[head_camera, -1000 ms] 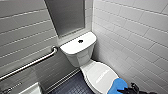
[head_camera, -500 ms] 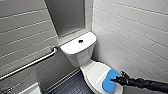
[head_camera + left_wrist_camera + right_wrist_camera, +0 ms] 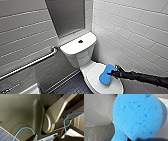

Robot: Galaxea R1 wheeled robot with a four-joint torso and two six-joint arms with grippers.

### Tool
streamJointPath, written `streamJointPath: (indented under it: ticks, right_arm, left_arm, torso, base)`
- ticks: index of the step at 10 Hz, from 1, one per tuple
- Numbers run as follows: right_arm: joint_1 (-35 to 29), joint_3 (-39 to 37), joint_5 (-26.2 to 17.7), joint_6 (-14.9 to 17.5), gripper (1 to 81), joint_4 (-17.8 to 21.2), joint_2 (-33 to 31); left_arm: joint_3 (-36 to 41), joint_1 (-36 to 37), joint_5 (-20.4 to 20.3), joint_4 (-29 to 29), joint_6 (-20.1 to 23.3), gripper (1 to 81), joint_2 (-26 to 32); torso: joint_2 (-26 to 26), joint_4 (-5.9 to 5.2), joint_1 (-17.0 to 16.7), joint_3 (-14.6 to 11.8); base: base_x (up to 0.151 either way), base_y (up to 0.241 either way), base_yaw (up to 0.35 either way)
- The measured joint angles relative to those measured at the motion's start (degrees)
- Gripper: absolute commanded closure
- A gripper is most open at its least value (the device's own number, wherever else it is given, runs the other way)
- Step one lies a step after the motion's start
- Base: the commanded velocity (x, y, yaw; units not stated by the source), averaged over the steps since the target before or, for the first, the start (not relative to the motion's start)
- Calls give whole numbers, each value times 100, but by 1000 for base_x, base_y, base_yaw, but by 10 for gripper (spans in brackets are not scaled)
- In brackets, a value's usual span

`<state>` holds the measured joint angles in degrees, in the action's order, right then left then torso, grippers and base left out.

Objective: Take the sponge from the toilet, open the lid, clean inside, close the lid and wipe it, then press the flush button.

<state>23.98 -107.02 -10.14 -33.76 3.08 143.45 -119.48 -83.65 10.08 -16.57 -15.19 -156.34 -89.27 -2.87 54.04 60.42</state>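
Note:
The white toilet [image 3: 77, 53] stands in the corner with its lid [image 3: 93, 72] down over the bowl. The dark flush button [image 3: 80, 41] sits in the middle of the tank top. My right gripper [image 3: 113, 73] reaches in from the right on a black arm, shut on the narrow middle of the bright blue sponge [image 3: 106, 74]. The sponge lies flat over the right side of the lid; whether it presses on the lid I cannot tell. Up close, the sponge [image 3: 137, 116] hangs in front of the glossy white lid [image 3: 99, 110]. My left gripper is open, holding nothing that I can see.
A metal grab bar [image 3: 30, 63] runs along the tiled left wall. The white tiled wall [image 3: 130, 30] stands close behind the right arm. Dark tiled floor [image 3: 72, 86] lies left of the bowl, with a white fixture's edge [image 3: 31, 90] at the lower left.
The right arm has carried the sponge from the bowl's front right edge up and left, over the lid. Over the last half second it kept moving.

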Motion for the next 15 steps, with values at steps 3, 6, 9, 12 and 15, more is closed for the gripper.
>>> streamJointPath:
  ticks: [3,6,9,12,15]
  right_arm:
    - [-246,-456,65,-455,811,22,151]
    - [-256,-555,188,-645,811,29,222]
    - [-177,-720,323,-835,811,33,267]
    - [-190,-1252,540,-1298,811,77,405]
    - [165,-1206,1408,-1669,811,113,350]
  left_arm:
    - [0,-17,-6,1,0,10,-2]
    - [0,-35,-5,1,0,10,0]
    - [0,-24,-24,1,0,10,0]
    - [-6,-50,-46,1,1,10,-2]
    - [-37,-55,-52,0,1,10,-123]
  torso:
    - [-524,0,321,5]
    - [-625,0,376,354]
    - [-627,0,387,691]
    - [-627,0,390,710]
    - [-630,0,390,710]
  base:
    - [0,0,0]
    - [0,0,0]
    - [0,0,0]
    - [0,0,0]
    - [0,0,0]
